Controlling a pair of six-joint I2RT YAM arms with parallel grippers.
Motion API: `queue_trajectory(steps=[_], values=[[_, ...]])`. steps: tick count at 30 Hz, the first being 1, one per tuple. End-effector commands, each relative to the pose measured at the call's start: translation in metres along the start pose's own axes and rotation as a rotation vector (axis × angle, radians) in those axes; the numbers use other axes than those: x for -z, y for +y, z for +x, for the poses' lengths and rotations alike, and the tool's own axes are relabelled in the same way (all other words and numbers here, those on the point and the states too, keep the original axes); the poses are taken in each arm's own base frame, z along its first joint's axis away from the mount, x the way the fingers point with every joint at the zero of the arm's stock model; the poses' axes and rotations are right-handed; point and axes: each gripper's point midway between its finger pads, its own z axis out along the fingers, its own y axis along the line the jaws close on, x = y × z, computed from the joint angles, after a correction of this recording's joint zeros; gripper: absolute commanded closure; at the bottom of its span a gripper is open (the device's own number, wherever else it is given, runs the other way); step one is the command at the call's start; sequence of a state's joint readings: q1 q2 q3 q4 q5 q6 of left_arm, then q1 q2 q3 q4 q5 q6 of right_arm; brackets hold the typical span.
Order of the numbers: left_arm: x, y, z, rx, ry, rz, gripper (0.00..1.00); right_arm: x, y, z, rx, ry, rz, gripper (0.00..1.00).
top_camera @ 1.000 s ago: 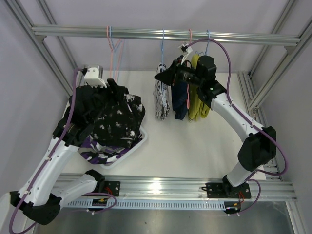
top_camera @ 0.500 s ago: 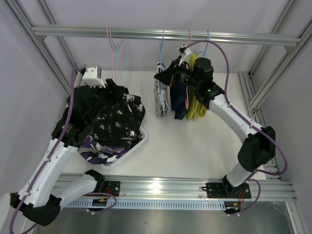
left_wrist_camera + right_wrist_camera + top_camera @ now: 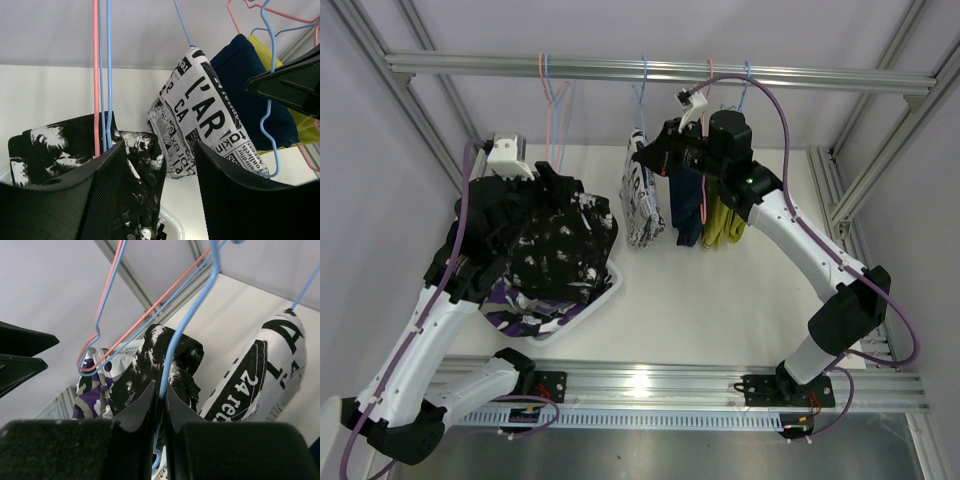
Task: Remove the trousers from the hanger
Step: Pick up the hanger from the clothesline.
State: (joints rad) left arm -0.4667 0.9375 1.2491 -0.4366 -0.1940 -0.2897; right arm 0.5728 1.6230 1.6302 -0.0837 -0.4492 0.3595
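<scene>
My right gripper (image 3: 648,157) is shut on the wire of a blue hanger (image 3: 167,355), just below the rail. The white trousers with black print (image 3: 642,200) hang from this hanger; they also show in the right wrist view (image 3: 257,385) and the left wrist view (image 3: 205,115). The navy pair (image 3: 688,205) and the yellow pair (image 3: 725,222) hang to its right. The black speckled pair (image 3: 555,245) and the purple patterned pair (image 3: 515,310) lie heaped in a white basket (image 3: 608,292). My left gripper (image 3: 177,200) is open above that heap, with black speckled cloth (image 3: 135,170) beside its left finger.
An aluminium rail (image 3: 470,65) spans the back of the frame. Two bare hangers, pink (image 3: 95,75) and blue (image 3: 107,75), hang from it above the basket. Frame posts stand at both sides. My right gripper's black body (image 3: 292,82) is close to the left wrist camera's right side.
My right gripper has moved left along the rail with the blue hanger, carrying the white printed pair away from the navy pair. The left arm has stayed still.
</scene>
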Motion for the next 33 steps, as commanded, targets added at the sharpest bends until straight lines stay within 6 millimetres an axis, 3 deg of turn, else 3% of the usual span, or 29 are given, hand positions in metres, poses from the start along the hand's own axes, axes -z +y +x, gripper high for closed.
queue_trajectory(steps=[1,9,16,21,33], values=[[0.008,-0.005,-0.011,0.027,-0.028,0.03,0.38,0.039,0.059,-0.092,0.21,-0.22,-0.072,1.0],[0.007,-0.006,-0.01,0.027,-0.025,0.034,0.38,0.042,0.052,-0.119,0.245,-0.288,0.017,1.0],[0.007,-0.007,-0.011,0.027,-0.025,0.037,0.38,0.044,0.053,-0.125,0.222,-0.337,0.032,1.0],[0.007,-0.006,-0.01,0.029,-0.026,0.036,0.38,0.045,0.05,-0.119,0.22,-0.347,0.067,1.0],[0.005,-0.008,-0.008,0.023,-0.018,0.047,0.38,0.07,0.075,-0.159,0.275,-0.471,0.091,1.0]])
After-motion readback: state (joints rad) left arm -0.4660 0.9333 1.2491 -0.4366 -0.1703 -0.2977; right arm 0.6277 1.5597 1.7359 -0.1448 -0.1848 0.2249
